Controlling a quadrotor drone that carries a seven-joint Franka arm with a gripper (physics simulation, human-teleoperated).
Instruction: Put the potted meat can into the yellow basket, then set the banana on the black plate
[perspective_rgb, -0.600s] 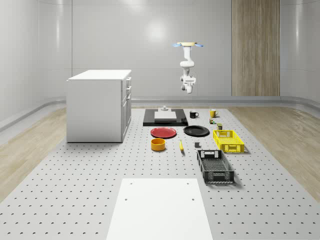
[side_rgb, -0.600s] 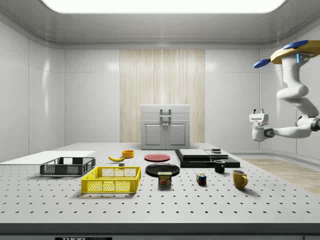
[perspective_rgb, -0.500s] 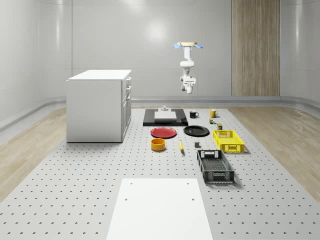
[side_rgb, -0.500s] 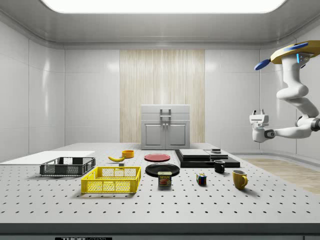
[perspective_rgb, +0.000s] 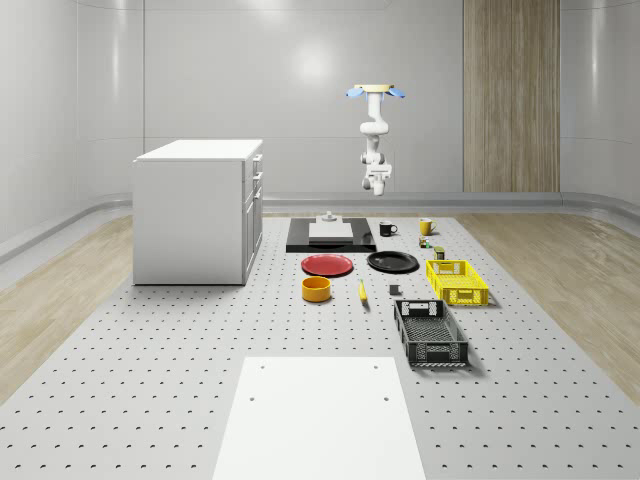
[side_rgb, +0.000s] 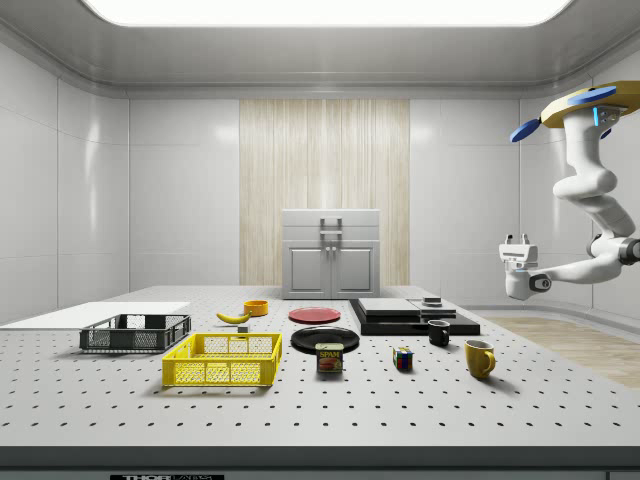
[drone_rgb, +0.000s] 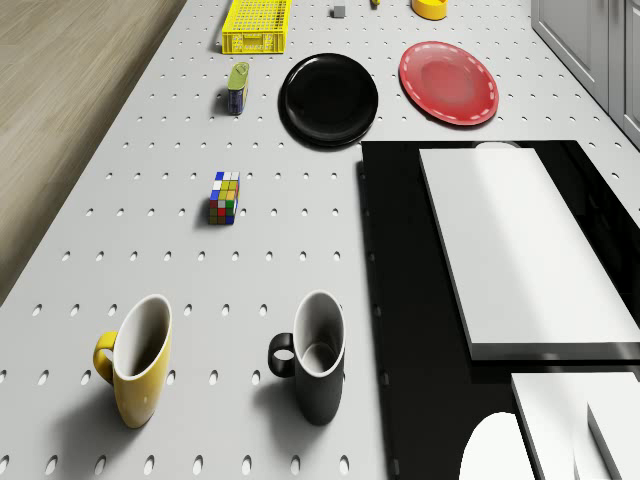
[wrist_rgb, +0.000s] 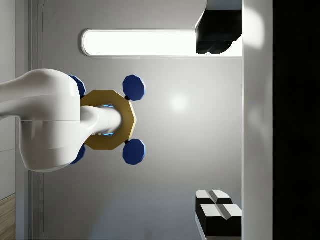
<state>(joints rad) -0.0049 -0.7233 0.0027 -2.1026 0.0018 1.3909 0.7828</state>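
Drone (side_rgb: 583, 103) hovers upper right of side view, high off tabletop (side_rgb: 330, 400). Pincer (side_rgb: 517, 243) open, empty. Can (side_rgb: 330, 359) lies well below-left, beside basket (side_rgb: 222, 360).

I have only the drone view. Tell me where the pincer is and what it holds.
Observer: The pincer hangs in the air at the side view's right, well above the grey perforated table. It points upward, fingers apart, with nothing between them.
Operator: Give me the drone's position.
Observer: The drone hovers high, up and to the right of the yellow ceramic mug in the side view.
Operator: Report the banana.
Observer: The yellow banana lies on the table beside the orange bowl, apart from the black round plate.
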